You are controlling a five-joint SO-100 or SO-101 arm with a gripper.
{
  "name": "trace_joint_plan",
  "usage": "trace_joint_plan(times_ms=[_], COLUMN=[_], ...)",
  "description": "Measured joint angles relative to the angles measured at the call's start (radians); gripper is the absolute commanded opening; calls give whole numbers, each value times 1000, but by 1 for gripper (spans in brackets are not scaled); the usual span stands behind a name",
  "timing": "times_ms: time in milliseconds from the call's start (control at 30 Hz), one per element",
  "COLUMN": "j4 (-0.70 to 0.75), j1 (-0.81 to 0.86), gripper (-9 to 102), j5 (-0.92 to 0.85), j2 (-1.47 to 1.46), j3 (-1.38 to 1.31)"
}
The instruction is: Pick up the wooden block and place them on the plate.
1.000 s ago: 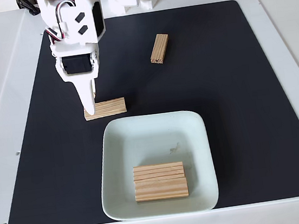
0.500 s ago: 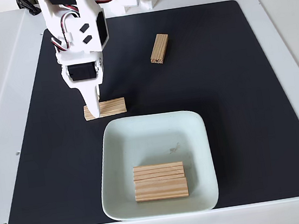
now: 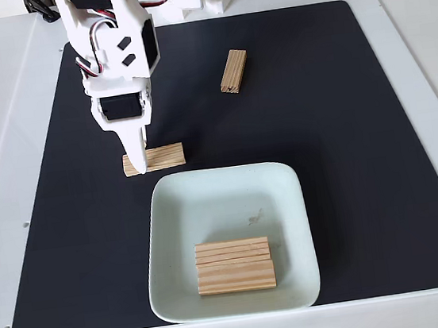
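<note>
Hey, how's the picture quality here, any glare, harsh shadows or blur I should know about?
In the fixed view the lighting is soft and even; the white table is bright, near washed out; the plate shows mild sheen; the gripper casts only a faint shadow on the black mat; the wooden blocks stay sharp, grain lines visible; no noticeable blur or distortion.

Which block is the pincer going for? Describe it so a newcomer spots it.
Start at the pale green plate on the black mat. Just beyond the plate's upper left corner in the fixed view lies a wooden block, flat on the mat. Unlike the block lying alone farther up or the two blocks in the plate, the white pincer is right on its left end.
</note>
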Motion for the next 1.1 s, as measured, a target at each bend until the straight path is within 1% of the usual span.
trace_joint_plan(times_ms=[533,600,700,800,967,1100], j4=[0,0,0,0,0,0], j1=[-2,-2,-2,-5,-5,-6], gripper=[18,13,-1,1,0,0], j5=[0,0,0,0,0,0], j2=[-48,-48,-48,-48,-46,25], j3=[-8,-8,-8,-9,-9,0])
